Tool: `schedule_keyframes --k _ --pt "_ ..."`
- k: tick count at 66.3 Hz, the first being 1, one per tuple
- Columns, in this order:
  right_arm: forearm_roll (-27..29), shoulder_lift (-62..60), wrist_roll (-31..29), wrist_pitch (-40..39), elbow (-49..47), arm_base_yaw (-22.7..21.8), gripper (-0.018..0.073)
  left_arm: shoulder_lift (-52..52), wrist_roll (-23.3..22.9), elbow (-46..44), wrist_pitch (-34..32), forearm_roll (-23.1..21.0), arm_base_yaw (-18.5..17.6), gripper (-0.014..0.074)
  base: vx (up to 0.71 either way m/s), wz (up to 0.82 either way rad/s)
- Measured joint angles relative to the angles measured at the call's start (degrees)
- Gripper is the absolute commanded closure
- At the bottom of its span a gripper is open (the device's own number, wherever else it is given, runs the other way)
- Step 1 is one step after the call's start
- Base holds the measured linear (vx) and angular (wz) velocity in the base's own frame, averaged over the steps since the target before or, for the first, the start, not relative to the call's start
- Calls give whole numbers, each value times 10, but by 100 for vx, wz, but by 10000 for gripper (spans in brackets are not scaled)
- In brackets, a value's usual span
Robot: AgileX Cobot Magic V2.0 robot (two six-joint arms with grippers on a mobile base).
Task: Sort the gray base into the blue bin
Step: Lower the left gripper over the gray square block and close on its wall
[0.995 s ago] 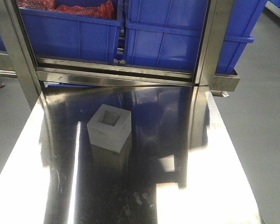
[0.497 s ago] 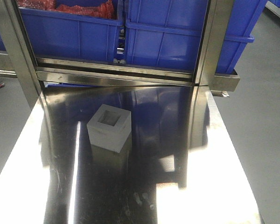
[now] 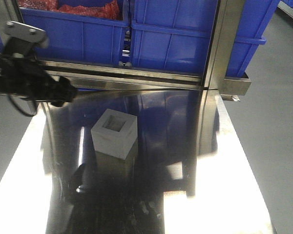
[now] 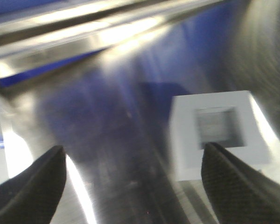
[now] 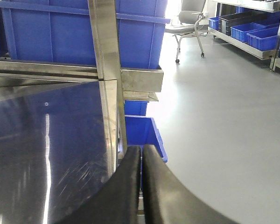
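The gray base [image 3: 115,132] rests on the steel table [image 3: 185,146], its square recess facing up. The blue bin [image 3: 185,39] stands on the rack behind the table. My left arm [image 3: 34,80] reaches in from the left, blurred, up and to the left of the base. In the left wrist view the left gripper [image 4: 135,161] is open and empty, and the gray base [image 4: 186,140] lies ahead of its right finger [image 4: 233,186]. My right gripper [image 5: 141,149] is shut on nothing, past the table's right edge.
A second blue crate [image 3: 68,34] holding red material sits left of the bin. Steel rack posts [image 3: 219,44] and a crossbar [image 3: 122,73] run along the table's far edge. A smaller blue crate [image 5: 142,133] sits on the floor to the right.
My left arm has come into the front view from the left; it was out of sight before. The gray base has not moved.
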Motion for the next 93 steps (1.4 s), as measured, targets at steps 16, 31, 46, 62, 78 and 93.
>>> schedule_keyframes --k 16,31,46,62,78,93 --pt "0 0 0 0 0 0 564 103 -10 -84 27 0 -40 27 0 0" --pt "0 0 0 0 0 0 564 194 -30 -177 92 -1 -44 27 0 0" --pt "0 0 0 0 0 0 564 257 -30 -239 155 -1 -44 27 0 0" --pt "0 0 0 0 0 0 564 280 -31 -251 191 -1 -44 27 0 0" --pt "0 0 0 0 0 0 564 293 -31 -254 191 -1 -44 27 0 0" --pt "0 0 0 0 0 0 564 309 -31 -254 188 -1 -44 27 0 0"
